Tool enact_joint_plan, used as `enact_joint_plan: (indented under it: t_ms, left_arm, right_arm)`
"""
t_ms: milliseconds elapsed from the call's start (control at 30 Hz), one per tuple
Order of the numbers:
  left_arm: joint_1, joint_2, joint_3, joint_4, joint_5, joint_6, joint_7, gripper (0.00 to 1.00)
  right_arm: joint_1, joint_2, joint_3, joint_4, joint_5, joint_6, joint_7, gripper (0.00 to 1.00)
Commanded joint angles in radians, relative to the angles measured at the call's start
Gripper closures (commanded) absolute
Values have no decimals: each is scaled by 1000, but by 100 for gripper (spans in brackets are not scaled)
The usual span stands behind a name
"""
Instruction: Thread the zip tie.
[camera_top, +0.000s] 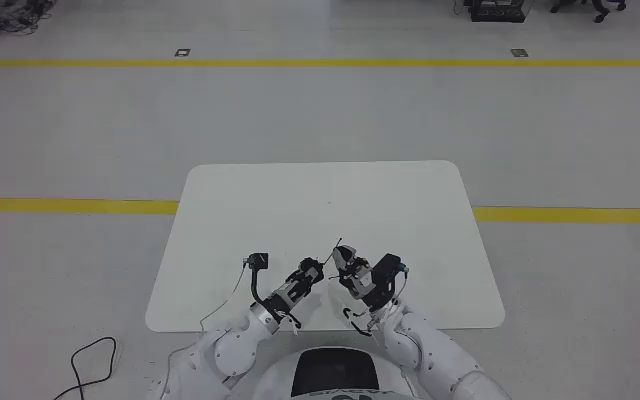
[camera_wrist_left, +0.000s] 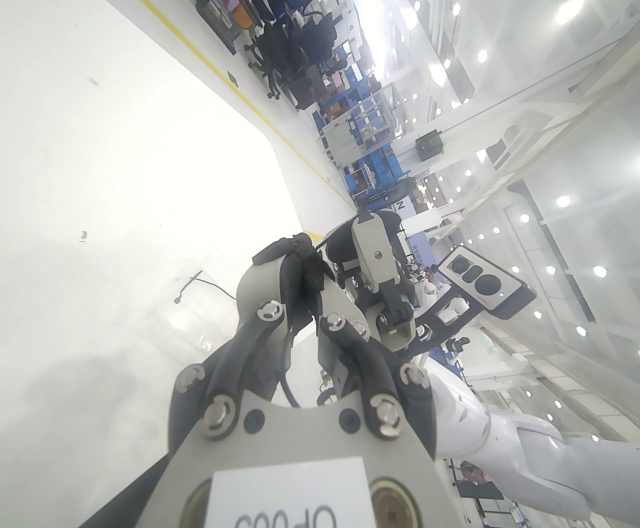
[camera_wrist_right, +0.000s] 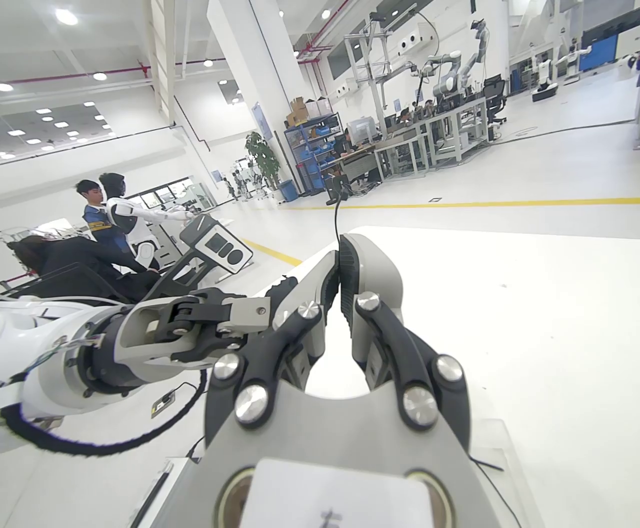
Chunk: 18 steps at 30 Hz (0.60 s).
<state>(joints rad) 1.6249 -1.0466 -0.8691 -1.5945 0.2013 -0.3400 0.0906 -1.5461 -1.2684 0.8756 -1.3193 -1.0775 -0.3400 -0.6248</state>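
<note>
Up close on right pincer (camera_wrist_right: 340, 265), clenched on zip tie (camera_wrist_right: 336, 220), thin and black, poking straight up past the tips. Just beside, left pincer (camera_wrist_left: 300, 265), clenched too, can't tell on what. Both held over near edge of tabletop (camera_top: 330, 190)

The rounded white table top (camera_top: 330, 200) looks matt and smooth. The thin black zip tie (camera_wrist_right: 336, 220) looks like slick plastic. The right gripper (camera_wrist_right: 340, 257) has matt grey shells, ribbed black rubbery pads (camera_wrist_right: 350, 280) and glossy metal screws (camera_wrist_right: 419, 400).
</note>
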Motion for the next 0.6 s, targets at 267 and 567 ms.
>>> enact_joint_plan:
  t_ms: [267,567]
  left_arm:
    - [0,0,0,0,0,0,0,100]
    - [0,0,0,0,0,0,0,100]
  right_arm:
    - [6,-2,-3,8,-1,0,-12,100]
    - [8,-4,-3,13,-2,0,-10,100]
